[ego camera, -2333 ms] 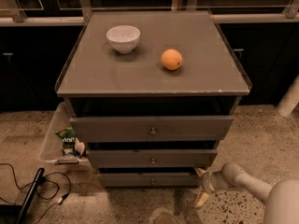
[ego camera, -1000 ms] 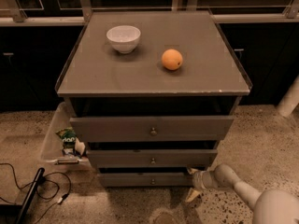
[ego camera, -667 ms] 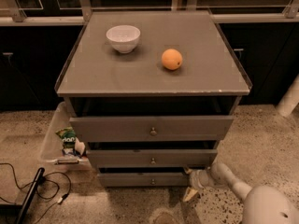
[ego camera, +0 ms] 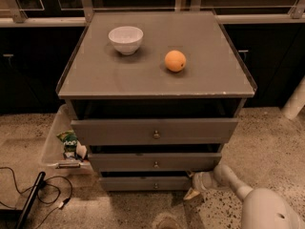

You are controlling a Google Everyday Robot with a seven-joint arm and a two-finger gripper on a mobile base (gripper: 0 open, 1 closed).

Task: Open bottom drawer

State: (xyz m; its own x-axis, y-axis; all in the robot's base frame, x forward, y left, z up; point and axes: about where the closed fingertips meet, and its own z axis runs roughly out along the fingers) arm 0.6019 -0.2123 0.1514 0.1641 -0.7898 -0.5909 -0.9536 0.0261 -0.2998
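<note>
1. Speckled floor [ego camera: 267, 137] all around, with dark cupboards far back at 12 o'clock.
2. Right in the middle: grey cabinet [ego camera: 200, 80], with a white bowl [ego camera: 126, 39] on top toward 11 o'clock and an orange [ego camera: 175, 60] near 1 o'clock. Both well away from the edges, so likely safe from rolling off during a pull.
3. Three drawers stacked down the front. Top drawer [ego camera: 109, 130] widest, middle drawer [ego camera: 119, 162] smaller, both poking out a little.
4. Lowest and thinnest: bottom drawer [ego camera: 133, 183], down at 6 o'clock near the floor, with a tiny round knob [ego camera: 156, 185] in its middle.
5. Gripper [ego camera: 196, 186] down low at 5 o'clock, right beside the right end of that drawer, maybe touching. Spread or pressed together? Spread.
6. White arm [ego camera: 233, 180] stretched in from 4 o'clock and kept close to the floor, likely because of such a low drawer.
7. Knob off at 9 o'clock from the gripper, not held. Probably a reach for a grab spot, with most of the job left.
8. Clear bin [ego camera: 50, 151] with snack packs [ego camera: 70, 142] at 8 o'clock and black cables [ego camera: 47, 185] at 7 o'clock, both off to the side of the pull path.
</note>
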